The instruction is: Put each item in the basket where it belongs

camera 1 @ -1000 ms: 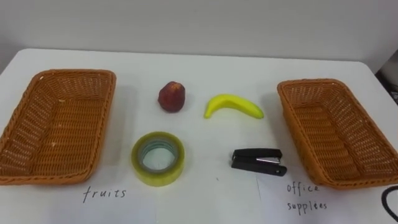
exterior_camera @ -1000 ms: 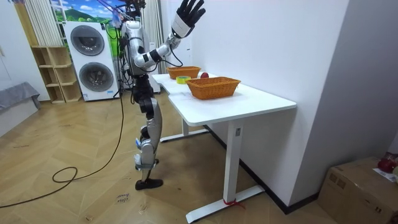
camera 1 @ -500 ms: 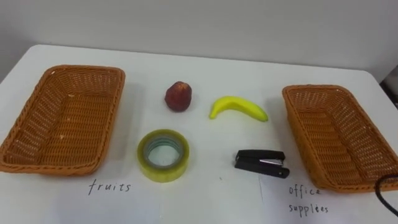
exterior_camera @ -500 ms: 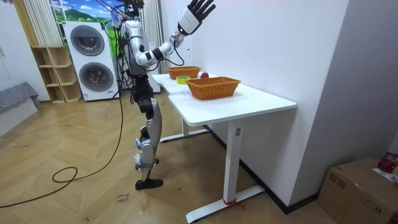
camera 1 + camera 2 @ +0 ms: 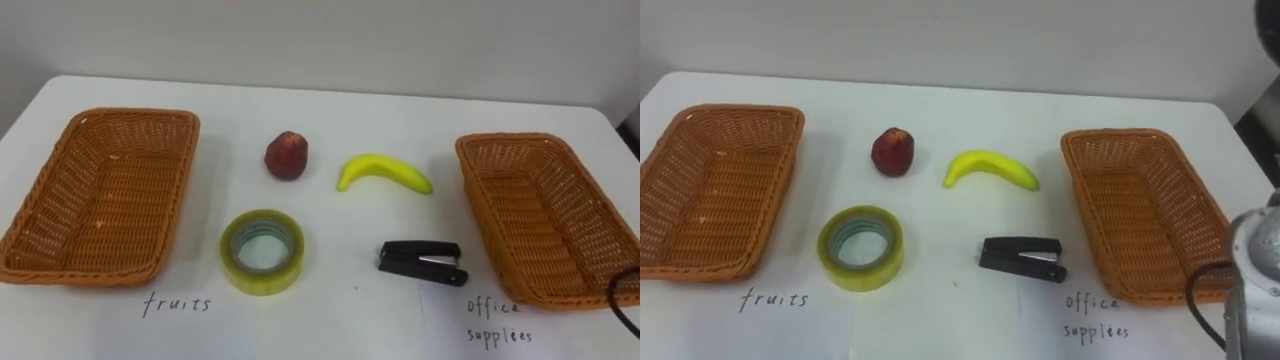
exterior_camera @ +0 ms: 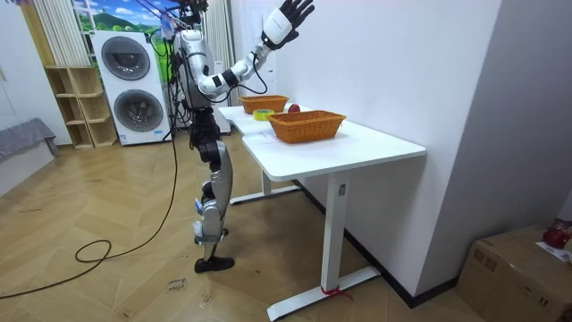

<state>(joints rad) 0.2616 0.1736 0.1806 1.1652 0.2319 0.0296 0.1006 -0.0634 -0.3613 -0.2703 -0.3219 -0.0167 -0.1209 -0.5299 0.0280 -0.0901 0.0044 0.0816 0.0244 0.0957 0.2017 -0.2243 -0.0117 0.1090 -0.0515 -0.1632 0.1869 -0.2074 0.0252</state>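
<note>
The robot stands at the long edge of the white table (image 5: pixel 350 100), and what has changed in the last second is its right hand (image 6: pixel 288 16). It has climbed higher and swung further toward the wall, and it hangs well above the tabletop with fingers spread wide and holding nothing. On the table nothing has moved; the slight shift in the head view is just the camera. The red apple (image 5: pixel 286 155) and banana (image 5: pixel 385 171) lie on the far side of the middle. The roll of yellow tape (image 5: pixel 262 281) and black stapler (image 5: pixel 420 262) sit nearer the robot. All four are between the left wicker basket (image 5: pixel 100 273), labelled for fruit, and the right wicker basket (image 5: pixel 478 205), labelled for office supplies. Both baskets are empty. To my eye the sorting has not begun, and that raised hand must come a long way down before it can pick anything.
</note>
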